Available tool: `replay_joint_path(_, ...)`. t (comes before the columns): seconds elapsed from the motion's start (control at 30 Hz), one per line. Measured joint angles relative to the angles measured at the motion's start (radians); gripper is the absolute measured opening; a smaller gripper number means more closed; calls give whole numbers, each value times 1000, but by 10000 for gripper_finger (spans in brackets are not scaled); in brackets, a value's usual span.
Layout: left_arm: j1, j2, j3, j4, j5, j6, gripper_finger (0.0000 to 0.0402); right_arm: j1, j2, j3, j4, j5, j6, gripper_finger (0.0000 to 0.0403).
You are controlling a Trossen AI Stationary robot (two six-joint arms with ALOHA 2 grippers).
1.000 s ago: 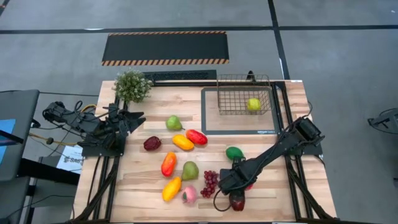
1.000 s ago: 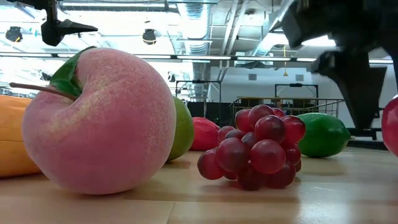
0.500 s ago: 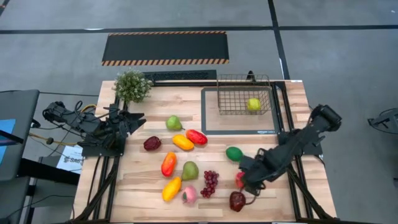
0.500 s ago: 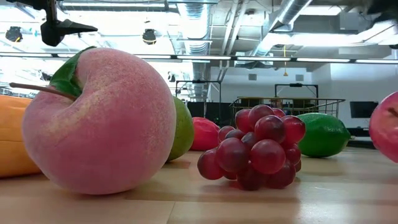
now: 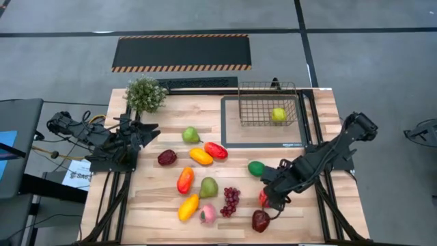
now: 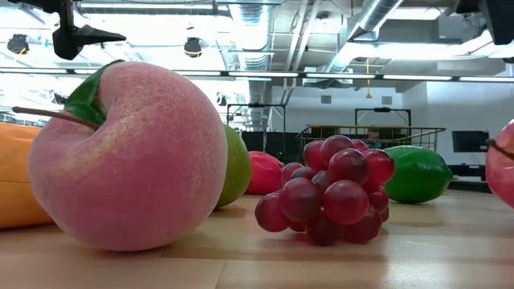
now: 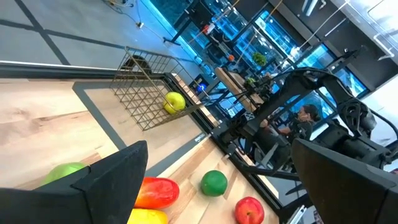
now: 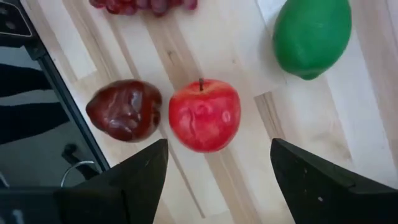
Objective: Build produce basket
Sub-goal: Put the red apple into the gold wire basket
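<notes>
Produce lay scattered on the pale wooden desk, from the dark red piece beside the idle left gripper, its fingers parted, to the purple grapes. Right gripper hung above the round red apple, fingers spread wide and empty. Behind stood the dark wire-mesh basket, holding one yellow-green fruit.

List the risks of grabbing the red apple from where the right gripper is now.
1. The dark red piece lies close beside the red apple; a finger of the open right gripper coming down may knock it off the near table edge.
2. The round apple could roll toward the lime if pinched off-centre.
</notes>
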Motion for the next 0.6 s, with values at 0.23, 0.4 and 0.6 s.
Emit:
replay_joint_path(0.23,0,0,0,-8,0,5,385,-55,22,-1,23,-81,12,315)
replay_joint_path(0.4,0,0,0,-8,-21,9,385,-122,33,-2,-11,-93,-9,371)
replay_joint_path(0.6,0,0,0,-15,-31,9,385,-155,50,0,-48,-102,-43,385)
